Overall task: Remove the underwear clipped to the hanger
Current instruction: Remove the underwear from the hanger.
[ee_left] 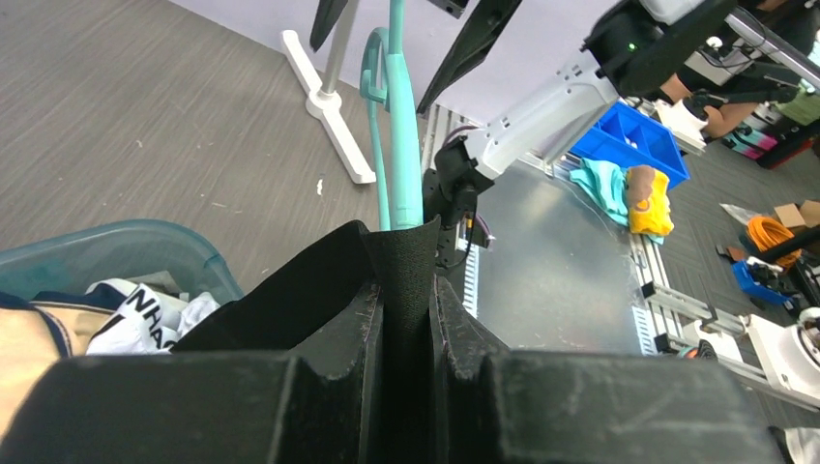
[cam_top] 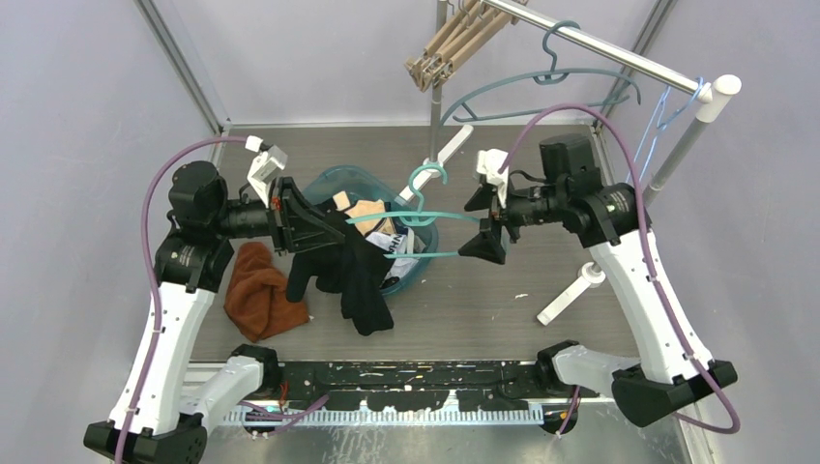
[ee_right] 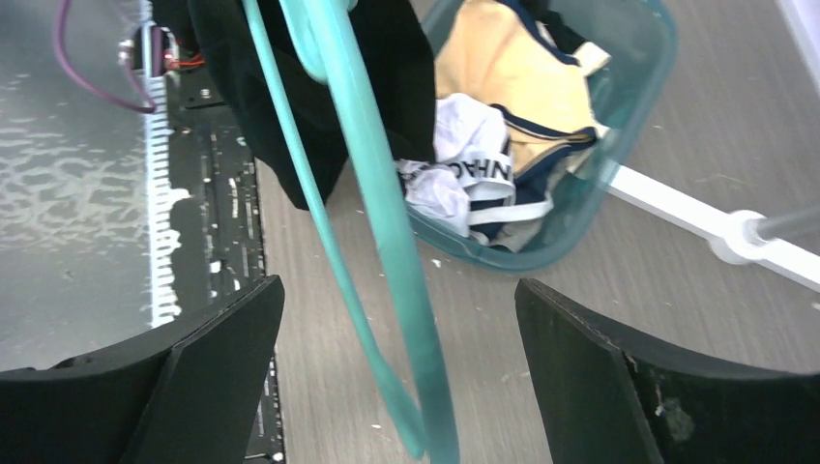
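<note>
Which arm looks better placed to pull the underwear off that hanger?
Probably left: the left gripper is shut on the black underwear; the right gripper stands open around the teal hanger.

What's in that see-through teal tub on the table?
In the tub lie a tan garment with navy trim and a white garment with black lettering. The black underwear and teal hanger hang in front, hiding the rest.

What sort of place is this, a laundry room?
Probably a robotics lab staged as one: two arms bolted to a table, a rail with hangers, and storage bins beyond.
</note>
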`<action>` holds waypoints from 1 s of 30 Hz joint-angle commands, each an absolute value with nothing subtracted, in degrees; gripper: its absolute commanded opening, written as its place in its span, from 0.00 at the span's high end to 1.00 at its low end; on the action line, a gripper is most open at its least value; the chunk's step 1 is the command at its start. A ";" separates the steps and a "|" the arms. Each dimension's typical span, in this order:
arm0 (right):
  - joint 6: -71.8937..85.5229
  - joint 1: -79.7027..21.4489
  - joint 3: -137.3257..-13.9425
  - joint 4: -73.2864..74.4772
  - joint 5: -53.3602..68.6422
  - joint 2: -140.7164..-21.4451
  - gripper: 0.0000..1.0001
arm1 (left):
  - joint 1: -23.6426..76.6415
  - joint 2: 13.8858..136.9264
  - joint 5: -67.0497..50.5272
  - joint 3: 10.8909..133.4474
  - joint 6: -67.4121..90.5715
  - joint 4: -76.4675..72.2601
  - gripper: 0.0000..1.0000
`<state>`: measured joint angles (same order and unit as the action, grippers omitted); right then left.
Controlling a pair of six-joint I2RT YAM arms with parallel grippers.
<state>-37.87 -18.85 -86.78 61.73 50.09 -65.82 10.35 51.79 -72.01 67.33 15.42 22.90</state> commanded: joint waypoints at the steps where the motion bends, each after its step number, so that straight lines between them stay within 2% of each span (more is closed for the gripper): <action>1: -37.53 -22.07 -88.64 60.27 53.22 -67.08 0.11 | 11.48 51.75 -75.06 67.64 13.92 18.99 1.00; 7: -37.78 -22.13 -82.81 55.42 56.81 -64.31 0.53 | 11.69 51.59 -75.08 66.41 12.55 18.98 1.00; 12: -34.71 -22.04 -77.48 49.18 56.49 -60.50 0.98 | 11.63 51.66 -76.19 65.00 10.51 19.06 1.00; 18: -32.47 -21.43 -73.80 45.67 55.96 -57.60 0.99 | 11.71 52.24 -76.36 64.41 9.20 19.12 1.00; 21: -30.53 -20.08 -72.11 43.37 57.02 -56.36 0.99 | 11.96 53.00 -75.99 64.97 8.93 19.12 0.75; 23: -29.63 -19.08 -71.28 42.19 57.85 -55.55 0.99 | 12.30 53.43 -75.70 65.27 8.77 19.11 0.66; 30: -27.86 -16.09 -69.61 40.43 59.48 -53.43 0.99 | 13.01 54.97 -74.87 67.04 8.34 19.16 0.53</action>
<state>-30.37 -17.41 -69.63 45.30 56.27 -55.68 12.56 54.65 -74.39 64.07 9.50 22.46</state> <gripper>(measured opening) 0.168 0.452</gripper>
